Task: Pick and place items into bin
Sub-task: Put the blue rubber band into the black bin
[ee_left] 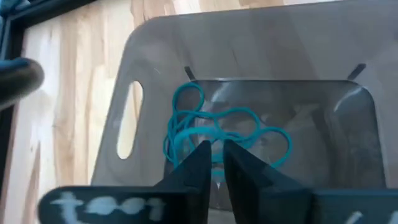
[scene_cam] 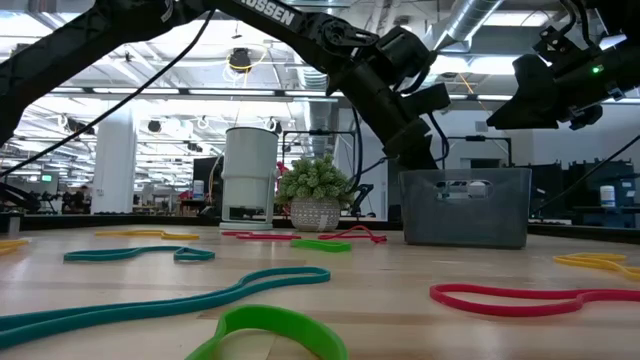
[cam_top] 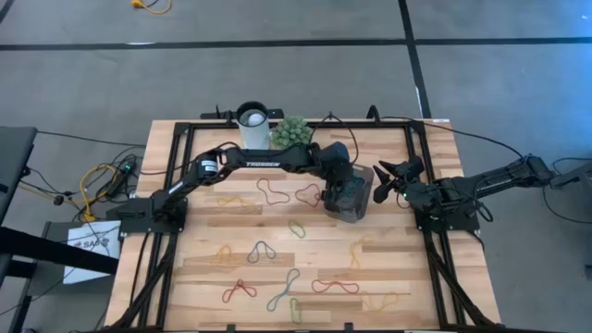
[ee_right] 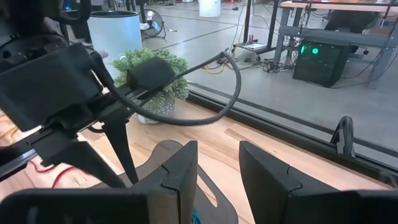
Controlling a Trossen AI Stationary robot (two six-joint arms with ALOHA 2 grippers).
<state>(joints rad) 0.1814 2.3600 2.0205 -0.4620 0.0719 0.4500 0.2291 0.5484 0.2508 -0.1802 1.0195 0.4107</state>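
Observation:
The bin stands right of the table's middle, a grey see-through tub resting on its base. My left gripper hangs over its open top, slanting down, its fingers a narrow gap apart. A teal band lies coiled on the bin's floor just beyond the fingertips. Whether the fingertips touch it, I cannot tell. Loose bands lie flat on the wood: red, green, blue-grey, yellow. My right gripper waits open, raised just right of the bin.
A white cup and a green plant ball stand at the far edge left of the bin. Black frame rails border the table. More bands lie toward the near edge, such as a red one.

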